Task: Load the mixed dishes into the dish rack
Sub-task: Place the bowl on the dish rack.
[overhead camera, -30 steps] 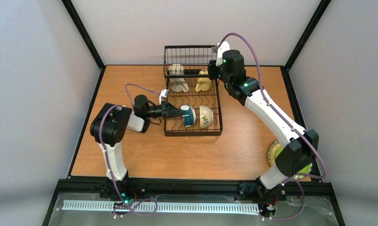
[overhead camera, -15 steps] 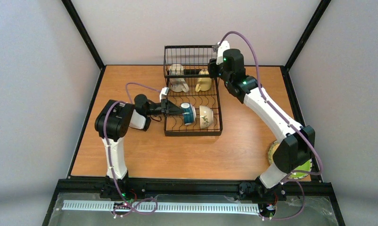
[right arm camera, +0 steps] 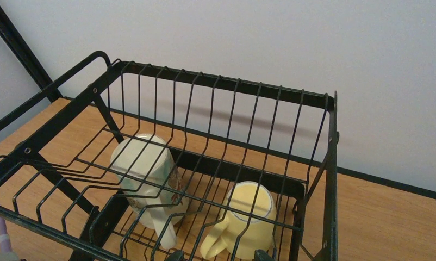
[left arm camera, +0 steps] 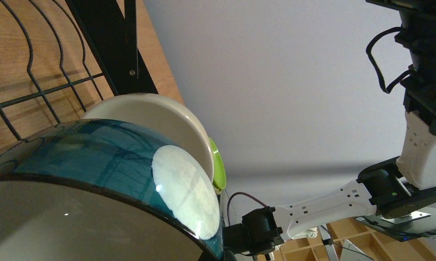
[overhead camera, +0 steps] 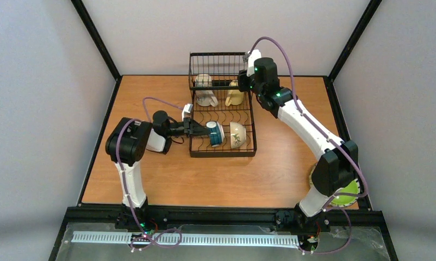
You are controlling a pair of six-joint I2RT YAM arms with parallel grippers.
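Now the teal-and-white bowl stands on edge in the plate slots of the dish rack beside the white bowl, mouth turned left toward the left gripper pinched shut on its rim, while the right gripper hangs open and empty over the mugs at the far end.

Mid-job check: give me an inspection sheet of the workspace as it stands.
Surface: wooden table.
Job's things: white mug, cream-yellow mug in dish rack basket; teal-and-white bowl, white bowl in its slots; lime-green plate on table, partly behind right arm.
Clutter: nothing seen.
Grippers: left gripper shut on teal-and-white bowl; right gripper open by the basket.
Cables: purple cables loop along both arms.
Surroundings: grey walls, black frame.
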